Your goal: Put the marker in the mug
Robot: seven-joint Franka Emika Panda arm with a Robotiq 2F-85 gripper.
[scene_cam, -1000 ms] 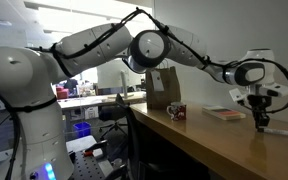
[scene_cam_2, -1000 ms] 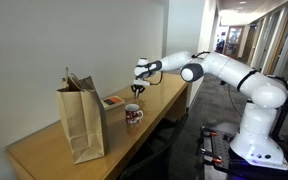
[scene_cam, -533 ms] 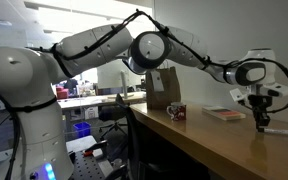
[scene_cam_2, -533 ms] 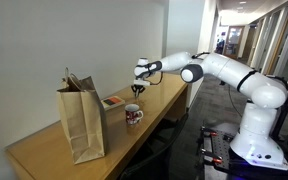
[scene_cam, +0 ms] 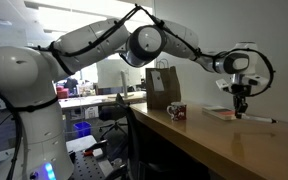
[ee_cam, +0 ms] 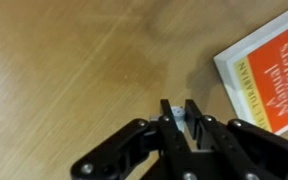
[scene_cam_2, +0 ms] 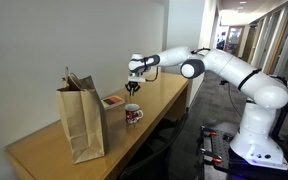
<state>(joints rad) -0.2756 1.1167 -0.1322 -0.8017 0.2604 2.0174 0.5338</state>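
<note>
robot arm over a wooden counter: the gripper hangs clear of the surface, its fingers clamped on the marker, whose pale end shows between them in the wrist view. an orange-and-white book lies flat on the counter just beside. in an exterior view the gripper is above and apart from the mug, which stands upright near the counter's edge, with a tall brown paper bag farther along.
</note>
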